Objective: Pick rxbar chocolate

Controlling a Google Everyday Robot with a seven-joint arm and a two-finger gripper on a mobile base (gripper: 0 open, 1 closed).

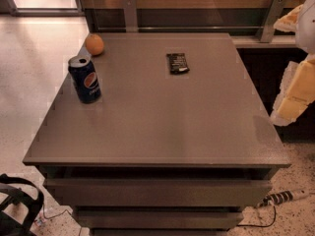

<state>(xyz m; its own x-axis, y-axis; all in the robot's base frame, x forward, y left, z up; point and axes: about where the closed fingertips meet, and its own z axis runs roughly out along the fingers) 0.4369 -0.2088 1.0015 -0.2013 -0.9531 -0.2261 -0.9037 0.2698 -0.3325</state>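
The rxbar chocolate (177,63) is a small flat black bar with faint white print. It lies flat on the grey cabinet top (157,117), at the back and a little right of centre. My gripper (294,95) shows as pale yellow and white parts at the right edge of the view. It is off the cabinet's right side, well apart from the bar and holding nothing that I can see.
A blue soda can (85,79) stands upright near the left edge. An orange fruit (94,44) sits at the back left corner. A wall with metal brackets runs behind. Drawers (157,193) are below, a power strip (285,197) and a black object (17,210) on the floor.
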